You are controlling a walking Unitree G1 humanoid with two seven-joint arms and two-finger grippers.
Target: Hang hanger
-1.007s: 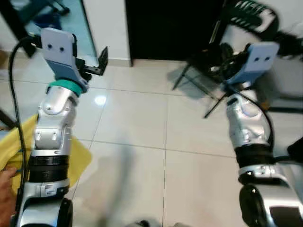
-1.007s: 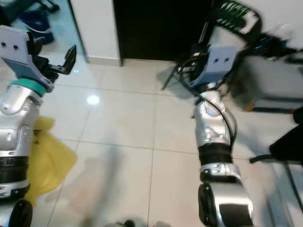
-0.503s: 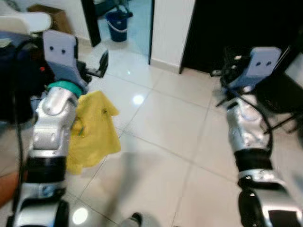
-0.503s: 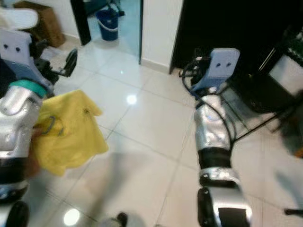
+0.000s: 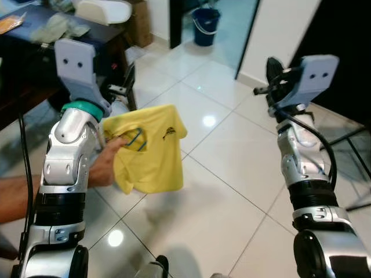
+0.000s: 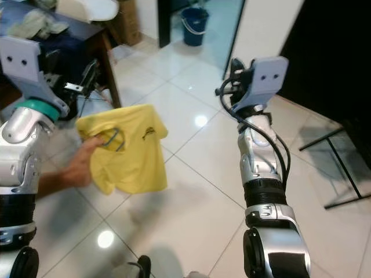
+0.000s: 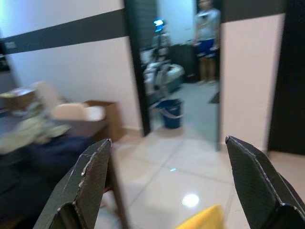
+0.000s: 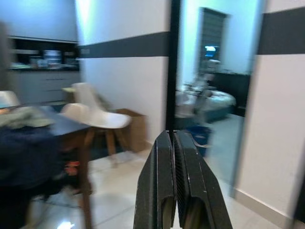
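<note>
A person's hand (image 5: pixel 108 166) holds up a yellow T-shirt (image 5: pixel 152 155) on a blue hanger, whose hook (image 6: pixel 112 139) pokes out at the collar. It hangs just right of my raised left arm and below my left gripper (image 6: pixel 87 77). In the left wrist view that gripper (image 7: pixel 167 141) is open wide, with only the shirt's yellow edge (image 7: pixel 202 221) low between the fingers. My right gripper (image 5: pixel 271 70) is raised to the right, well apart from the shirt. Its fingers (image 8: pixel 164 181) are pressed together and hold nothing.
A dark table (image 5: pixel 35 49) with cloths stands at the far left, with a white chair (image 5: pixel 103 10) and a cardboard box behind it. A blue bucket (image 5: pixel 206 25) sits in the doorway. Black frame legs (image 6: pixel 339 168) cross the tiled floor at the right.
The camera has swung left, so the table and doorway have come into view. The person's hand has lifted the yellow shirt higher beside my left arm. Both arms keep their raised pose.
</note>
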